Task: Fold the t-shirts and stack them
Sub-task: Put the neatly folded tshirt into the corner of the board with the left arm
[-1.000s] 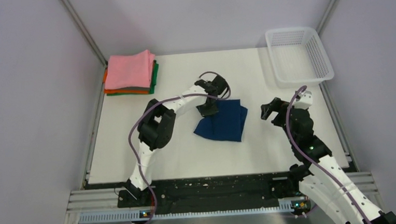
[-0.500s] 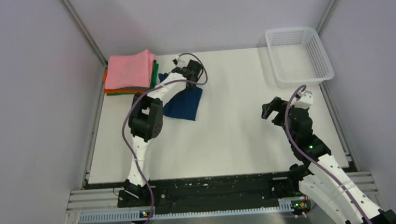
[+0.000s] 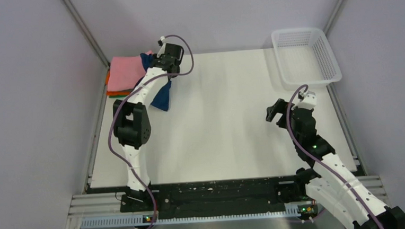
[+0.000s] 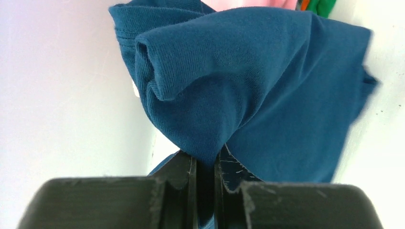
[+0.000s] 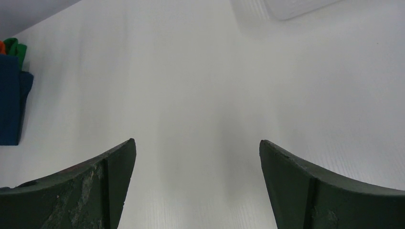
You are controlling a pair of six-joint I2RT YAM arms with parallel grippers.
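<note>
Left hand (image 4: 205,162) clamped on navy t-shirt (image 4: 267,95)
It hangs at the folded stack (image 3: 126,74), far left corner of the surface (image 3: 233,123); right hand (image 5: 196,157) spread apart, empty.

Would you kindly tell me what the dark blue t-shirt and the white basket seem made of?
The dark blue t-shirt looks like soft, matte knitted jersey, probably cotton: fine knit ribs, a stitched hem and drooping folds show. The white basket seems rigid moulded plastic, faintly translucent, with a regular mesh of small holes in its walls.
</note>
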